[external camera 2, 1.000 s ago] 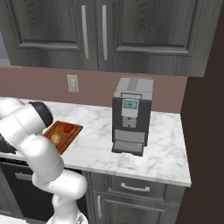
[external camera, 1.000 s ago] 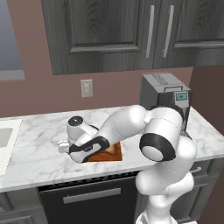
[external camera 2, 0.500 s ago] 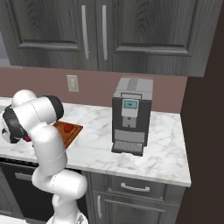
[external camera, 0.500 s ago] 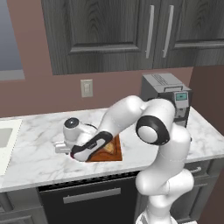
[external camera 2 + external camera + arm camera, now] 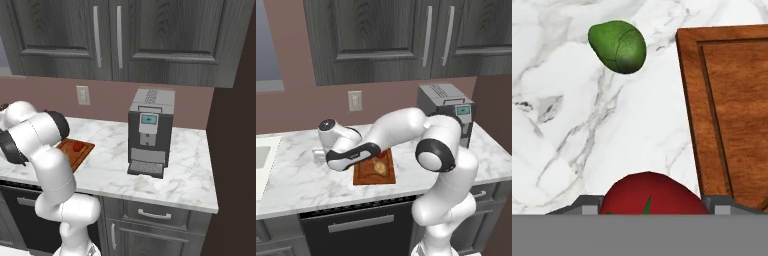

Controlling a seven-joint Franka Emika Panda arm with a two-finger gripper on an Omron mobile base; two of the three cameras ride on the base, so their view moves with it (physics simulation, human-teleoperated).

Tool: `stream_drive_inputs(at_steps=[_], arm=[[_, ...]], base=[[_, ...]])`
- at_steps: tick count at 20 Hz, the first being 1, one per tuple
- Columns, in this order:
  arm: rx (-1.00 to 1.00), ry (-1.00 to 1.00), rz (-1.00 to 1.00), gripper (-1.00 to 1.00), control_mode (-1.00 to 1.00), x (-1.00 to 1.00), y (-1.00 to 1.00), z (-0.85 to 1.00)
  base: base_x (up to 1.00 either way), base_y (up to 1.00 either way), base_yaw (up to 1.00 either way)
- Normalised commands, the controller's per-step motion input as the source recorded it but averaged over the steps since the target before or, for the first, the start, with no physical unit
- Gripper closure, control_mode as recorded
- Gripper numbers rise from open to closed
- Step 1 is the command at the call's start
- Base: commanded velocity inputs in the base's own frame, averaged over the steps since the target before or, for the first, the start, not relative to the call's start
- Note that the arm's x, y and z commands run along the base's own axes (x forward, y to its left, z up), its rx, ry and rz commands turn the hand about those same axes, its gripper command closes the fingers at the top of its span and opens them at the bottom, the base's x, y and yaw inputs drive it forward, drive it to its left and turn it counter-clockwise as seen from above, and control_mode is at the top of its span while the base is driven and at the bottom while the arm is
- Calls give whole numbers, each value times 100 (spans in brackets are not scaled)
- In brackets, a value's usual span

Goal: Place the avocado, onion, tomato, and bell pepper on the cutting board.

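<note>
Task progress, judged from three views. The cutting board lies on the marble counter, and the arm reaches low over the counter just to the board's left. In the left base view a tan-yellow item, taken to be the onion, rests on the board. In the right base view a small red item sits on the visible part of the board — whether it is the tomato or the bell pepper cannot be told at this size. On that reading, two of the four vegetables are placed.

In the hand view the avocado lies on the bare counter, well off the board's edge and untouched. A second red item with a green calyx sits at the bottom of that view, held up off the counter between the gripper's fingers. The fingertips themselves are hidden low in the picture; grey parts flank the red item on both sides. The jaws are closed on it.

Remaining, as judged — this red item must be carried over and set on the board, then the avocado fetched from farther out on the counter. The step in hand appears to be the carry of the grasped red item, with the board close by for a short transfer
</note>
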Motion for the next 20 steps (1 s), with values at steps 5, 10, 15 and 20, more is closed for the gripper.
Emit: stream_drive_inputs(at_steps=[5, 10, 15, 20], arm=[[0, 0, -17, 100, -100, 18, -56, 18], [1, 0, -11, 100, -100, 11, -59, -4], [5, 0, -1, 100, -100, -1, -13, 0], [-2, 0, 1, 100, -100, -24, -11, -25]], base=[[0, 0, 0], [0, 0, 0], [0, 0, 0], [0, 0, 0]])
